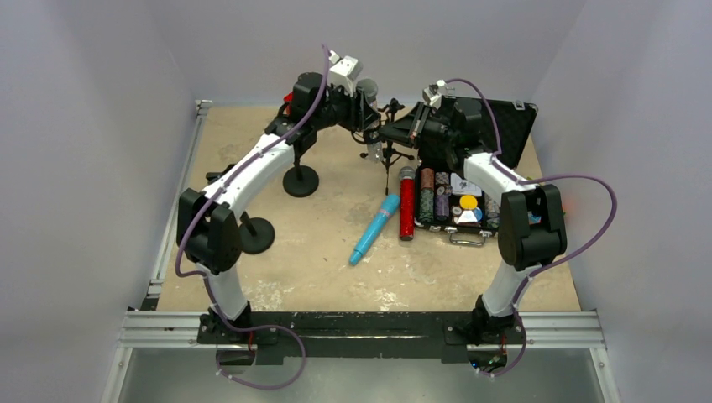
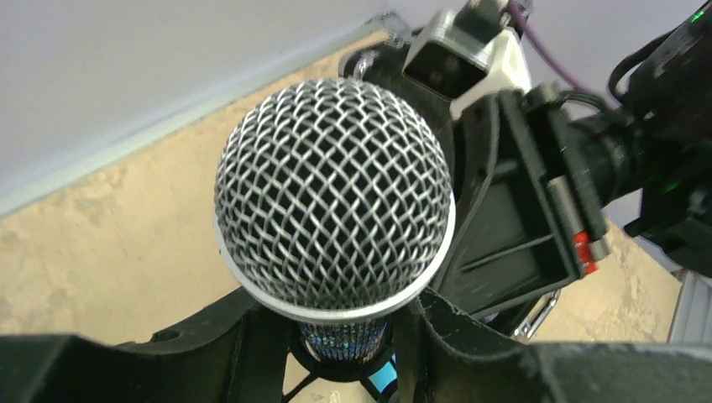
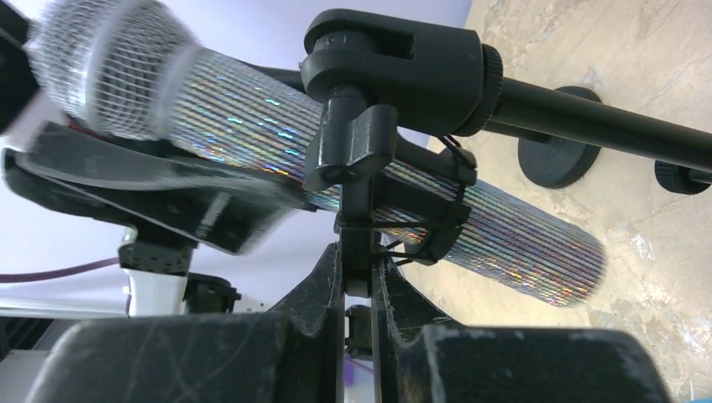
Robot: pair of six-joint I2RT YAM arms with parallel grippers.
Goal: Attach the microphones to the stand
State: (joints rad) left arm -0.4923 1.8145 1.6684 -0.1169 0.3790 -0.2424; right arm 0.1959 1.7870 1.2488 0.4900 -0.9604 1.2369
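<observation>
The silver-glitter microphone fills the left wrist view, grey mesh head toward the camera. My left gripper is shut on its glitter body just below the head, at the back middle of the table. The body runs through the black clip of the stand. My right gripper is shut on the clip's mount, below the knob. The light blue microphone and the red-glitter microphone lie on the table.
An open black case of poker chips sits right of the red microphone, its lid up at the back. Two round black stand bases stand on the left. Grey walls close in the table's sides and back.
</observation>
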